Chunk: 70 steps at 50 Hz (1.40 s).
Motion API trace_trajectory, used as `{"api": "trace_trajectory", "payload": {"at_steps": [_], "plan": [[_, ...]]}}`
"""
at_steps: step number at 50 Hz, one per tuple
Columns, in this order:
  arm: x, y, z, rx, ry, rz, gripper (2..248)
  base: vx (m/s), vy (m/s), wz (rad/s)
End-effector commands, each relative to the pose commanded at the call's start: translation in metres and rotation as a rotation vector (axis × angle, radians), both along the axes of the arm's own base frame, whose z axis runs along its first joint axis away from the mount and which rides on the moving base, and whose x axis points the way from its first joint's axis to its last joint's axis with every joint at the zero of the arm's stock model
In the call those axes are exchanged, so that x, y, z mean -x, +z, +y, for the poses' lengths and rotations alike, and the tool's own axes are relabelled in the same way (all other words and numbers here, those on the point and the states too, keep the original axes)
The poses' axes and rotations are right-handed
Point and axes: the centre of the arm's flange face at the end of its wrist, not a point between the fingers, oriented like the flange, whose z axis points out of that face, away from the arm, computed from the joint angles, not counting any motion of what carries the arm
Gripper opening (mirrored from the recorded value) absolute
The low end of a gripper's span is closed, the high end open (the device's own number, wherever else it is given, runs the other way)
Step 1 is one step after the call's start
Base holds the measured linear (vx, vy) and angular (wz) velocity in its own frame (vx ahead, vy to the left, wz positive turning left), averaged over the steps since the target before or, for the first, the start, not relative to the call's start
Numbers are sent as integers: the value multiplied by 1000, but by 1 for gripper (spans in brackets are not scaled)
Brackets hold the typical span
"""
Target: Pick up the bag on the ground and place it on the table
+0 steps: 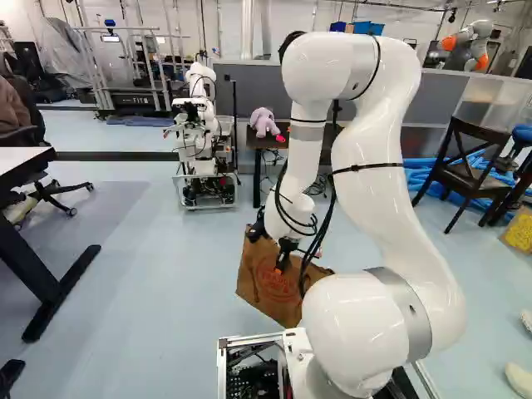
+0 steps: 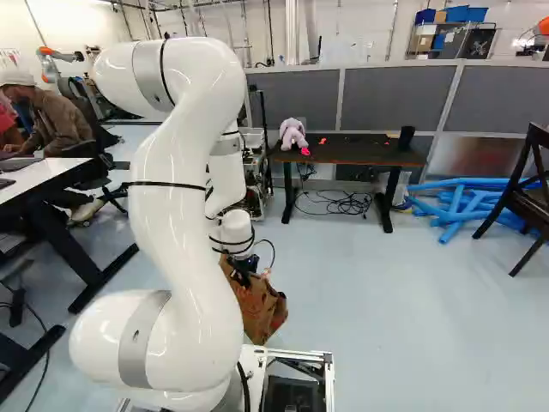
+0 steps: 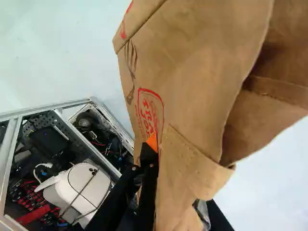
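Note:
My gripper [image 1: 282, 259] is low ahead of the base in the left base view, shut on the upper part of the brown bag [image 1: 274, 291]. The bag hangs tilted; whether its bottom touches the floor I cannot tell. In the wrist view the gripper [image 3: 158, 156] has one orange-tipped finger against the bag's printed side [image 3: 192, 72], while the bag hides the other fingertip. The dark-topped table [image 2: 369, 153] stands farther off against the grey partition, with a purple plush toy [image 2: 292, 135] on its left end.
A black cup [image 2: 406, 137] stands on the table's right end, cables [image 2: 339, 203] lie below. Another robot [image 1: 199, 137] stands left of that table. A white desk [image 1: 21, 165] is at the left; a dark chair [image 1: 470, 170] and blue tubes [image 2: 459, 206] are at the right.

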Motion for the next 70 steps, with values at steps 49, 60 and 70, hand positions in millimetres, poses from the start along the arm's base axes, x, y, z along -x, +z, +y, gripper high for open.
{"api": "trace_trajectory", "payload": {"at_steps": [49, 60, 70], "plan": [[24, 71, -31, 69, -153, 29, 21, 0, 0, 0], [27, 86, -37, 79, -207, 29, 21, 0, 0, 0], [26, 101, -43, 83, -259, 27, 21, 0, 0, 0]]}}
